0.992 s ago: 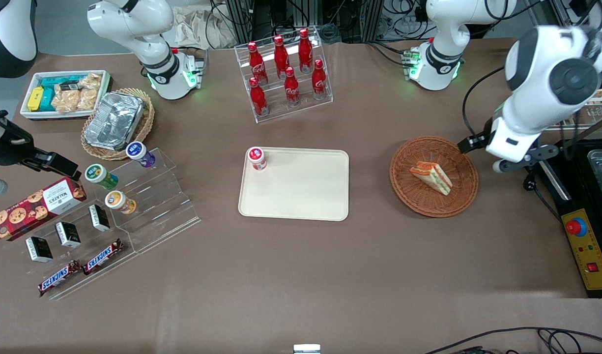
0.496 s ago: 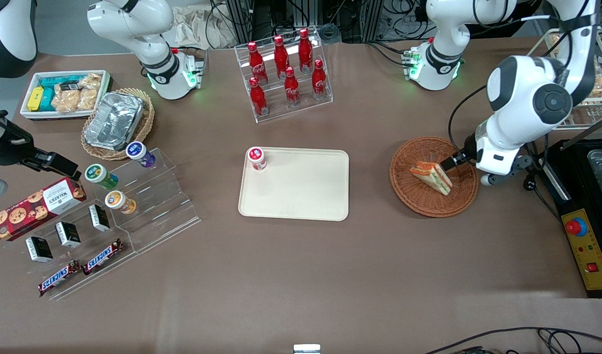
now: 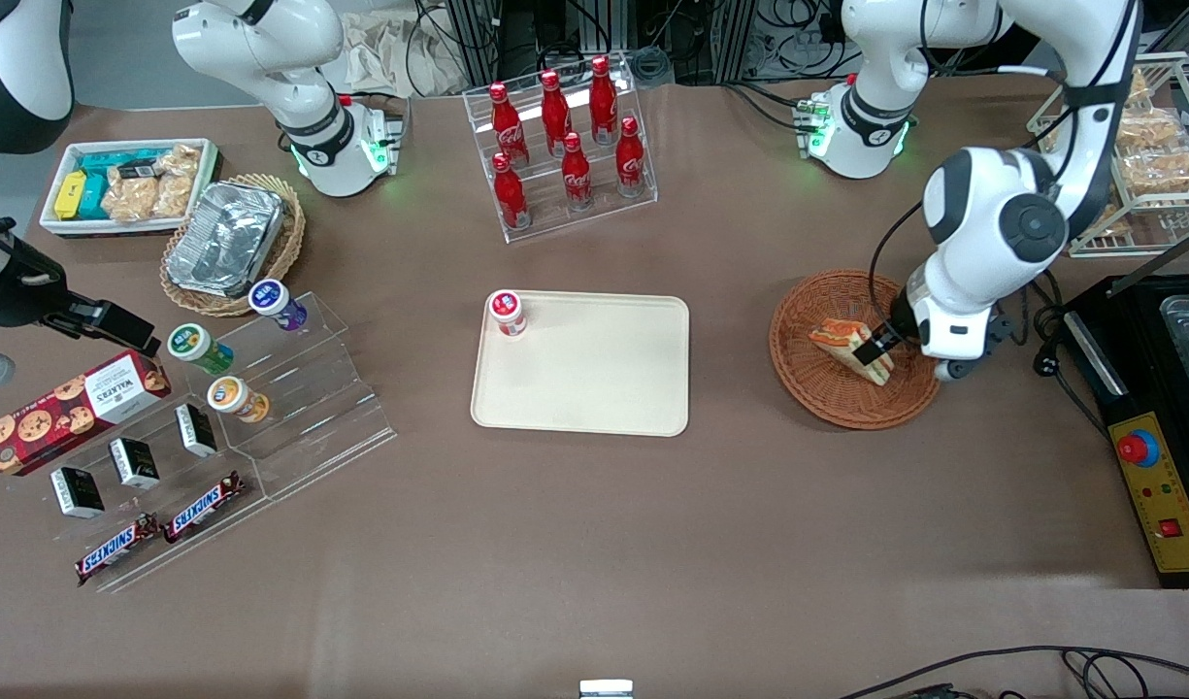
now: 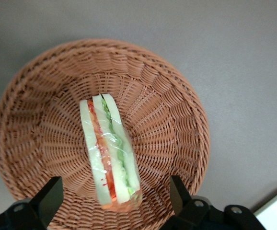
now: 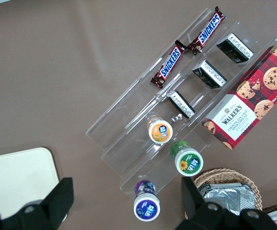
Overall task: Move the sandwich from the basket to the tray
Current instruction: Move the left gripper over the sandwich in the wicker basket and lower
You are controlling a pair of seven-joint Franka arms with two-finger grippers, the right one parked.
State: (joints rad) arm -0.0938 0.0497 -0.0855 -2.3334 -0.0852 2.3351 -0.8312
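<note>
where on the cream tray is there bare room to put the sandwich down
Nearly all of the tray is bare; only the small jar fills one corner farthest from the front camera. The open gripper is still above the sandwich in the basket.

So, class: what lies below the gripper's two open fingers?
The sandwich, lying in the basket; the left wrist view shows the gripper above it, fingers still apart.

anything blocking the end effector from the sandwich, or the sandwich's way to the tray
Nothing visible. The open end effector hangs just above the sandwich in the basket. Bare table separates basket and tray; a small red-capped jar occupies one tray corner.
</note>
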